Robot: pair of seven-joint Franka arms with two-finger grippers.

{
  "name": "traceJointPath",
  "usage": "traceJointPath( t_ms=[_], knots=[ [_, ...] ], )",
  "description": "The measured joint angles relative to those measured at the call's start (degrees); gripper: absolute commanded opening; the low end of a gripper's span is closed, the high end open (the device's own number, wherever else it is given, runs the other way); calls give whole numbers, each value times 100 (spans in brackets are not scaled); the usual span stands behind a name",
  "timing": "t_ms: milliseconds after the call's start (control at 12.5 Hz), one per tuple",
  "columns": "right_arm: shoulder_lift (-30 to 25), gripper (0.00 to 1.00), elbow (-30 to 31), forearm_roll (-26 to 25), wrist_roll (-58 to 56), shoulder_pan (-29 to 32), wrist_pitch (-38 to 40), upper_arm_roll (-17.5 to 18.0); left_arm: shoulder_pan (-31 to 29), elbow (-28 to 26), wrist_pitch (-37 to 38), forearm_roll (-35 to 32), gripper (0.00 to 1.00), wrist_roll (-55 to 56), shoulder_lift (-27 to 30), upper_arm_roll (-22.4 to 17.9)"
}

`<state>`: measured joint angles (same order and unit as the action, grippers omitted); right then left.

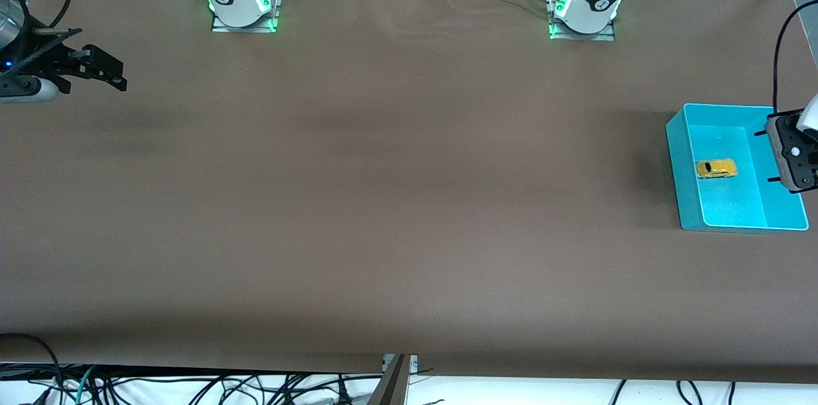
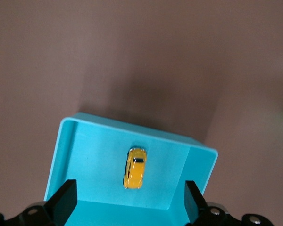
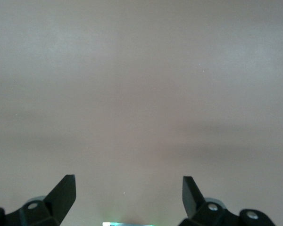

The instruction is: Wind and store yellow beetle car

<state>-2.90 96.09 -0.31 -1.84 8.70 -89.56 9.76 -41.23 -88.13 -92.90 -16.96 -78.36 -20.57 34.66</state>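
Note:
The yellow beetle car (image 1: pixel 716 168) rests on its wheels on the floor of a teal bin (image 1: pixel 682 175) at the left arm's end of the table. My left gripper (image 1: pixel 765 156) hangs over the bin, open and holding nothing. In the left wrist view the car (image 2: pixel 134 168) lies free inside the bin (image 2: pixel 92 157), just ahead of the left gripper (image 2: pixel 129 201), and touches neither black finger. My right gripper (image 1: pixel 96 76) waits open over the right arm's end of the table. In its own wrist view the right gripper (image 3: pixel 128 188) has only bare tabletop between its fingers.
A brown mat (image 1: pixel 383 200) covers the whole table. The two arm bases (image 1: pixel 243 2) (image 1: pixel 585 9) stand along the table's edge farthest from the front camera. Cables hang below the edge nearest that camera.

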Motion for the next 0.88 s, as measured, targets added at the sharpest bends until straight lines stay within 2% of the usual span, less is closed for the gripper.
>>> traceJointPath(
  t_ms=[160, 321, 481, 721, 882],
  knots=[
    [-1, 100, -10, 6, 56, -19, 7, 72, 327, 354, 534, 64, 100, 1021, 0, 238],
    [-6, 100, -28, 10, 281, -51, 83, 150, 844, 632, 853, 251, 100, 2009, 93, 202],
    [-8, 100, -31, 11, 406, -61, 147, 152, 1711, 704, 1168, 381, 100, 3193, 425, -249],
    [-9, 100, -35, 15, 419, -60, 171, 150, 2502, 539, 1279, 811, 100, 5067, 982, -786],
    [-9, 100, -36, 18, 419, -61, 175, 154, 3064, 257, 1016, 1338, 100, 5641, 1334, -1576]
  ],
)
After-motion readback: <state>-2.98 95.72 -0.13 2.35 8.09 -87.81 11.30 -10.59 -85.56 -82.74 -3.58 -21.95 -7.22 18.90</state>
